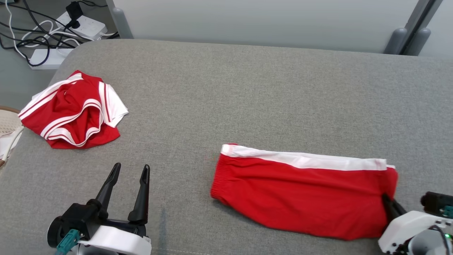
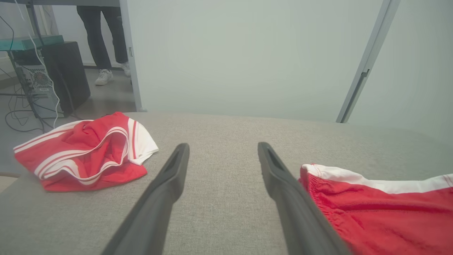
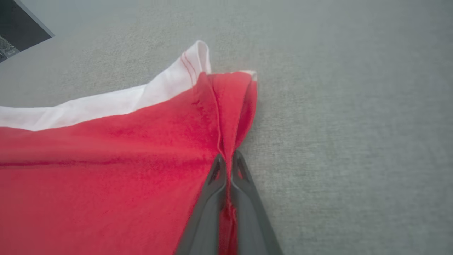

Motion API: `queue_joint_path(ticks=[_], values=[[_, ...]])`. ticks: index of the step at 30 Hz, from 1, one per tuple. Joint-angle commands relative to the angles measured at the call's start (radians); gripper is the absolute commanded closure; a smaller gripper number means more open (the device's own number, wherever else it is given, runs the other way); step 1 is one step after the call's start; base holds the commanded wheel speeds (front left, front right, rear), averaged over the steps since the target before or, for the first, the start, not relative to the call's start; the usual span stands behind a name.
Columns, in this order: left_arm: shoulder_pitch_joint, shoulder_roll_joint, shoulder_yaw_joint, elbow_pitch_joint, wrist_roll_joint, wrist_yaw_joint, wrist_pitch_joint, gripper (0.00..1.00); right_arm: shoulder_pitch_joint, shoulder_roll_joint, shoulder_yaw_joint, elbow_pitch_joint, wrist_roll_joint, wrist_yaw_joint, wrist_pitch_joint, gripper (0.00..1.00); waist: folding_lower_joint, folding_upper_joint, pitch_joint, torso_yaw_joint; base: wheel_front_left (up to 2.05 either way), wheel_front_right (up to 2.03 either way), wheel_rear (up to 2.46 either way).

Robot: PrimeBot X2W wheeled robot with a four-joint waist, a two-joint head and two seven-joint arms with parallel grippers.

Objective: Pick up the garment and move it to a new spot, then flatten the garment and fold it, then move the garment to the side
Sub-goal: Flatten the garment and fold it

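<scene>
The folded shorts lie flat on the near right part of the grey surface, red with a white band along the far edge. My right end effector is pinched tight on their right-hand edge, with a pleat of red cloth squeezed between its two fingers. I judge the folding is not done and this grip is meant to fold the right end back over onto the rest. Held at one edge only, the layers could slide apart, so the fold should be low and slow. My left end effector is spread wide and empty, resting to the left of the shorts and touching nothing. Further out, a crumpled pair lies near the far left corner.
</scene>
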Motion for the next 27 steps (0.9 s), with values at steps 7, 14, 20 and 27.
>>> queue_joint_path(ticks=[7,14,20,27], values=[[-0.054,0.003,0.056,-0.013,0.026,-0.023,-0.010,0.00,-0.021,-0.013,-0.005,-0.106,0.060,-0.001,0.018,1.00,0.0000,0.0000,0.004,-0.020,0.00,0.00,0.00],[-0.060,-0.002,0.064,-0.007,0.037,-0.032,-0.010,0.00,-0.010,0.047,0.171,-0.470,0.158,-0.001,0.143,1.00,0.0000,0.0000,0.013,-0.027,0.00,0.00,0.00],[-0.080,-0.012,0.058,0.000,0.045,-0.042,-0.010,0.00,-0.018,0.090,0.331,-0.631,0.202,-0.001,0.199,1.00,0.0000,0.0000,0.029,-0.012,0.00,0.00,0.00],[-0.097,-0.029,0.051,0.013,0.055,-0.055,-0.010,0.00,-0.080,0.110,0.439,-0.542,0.202,-0.001,0.172,1.00,0.0000,0.0000,0.040,0.017,0.00,0.00,0.00]])
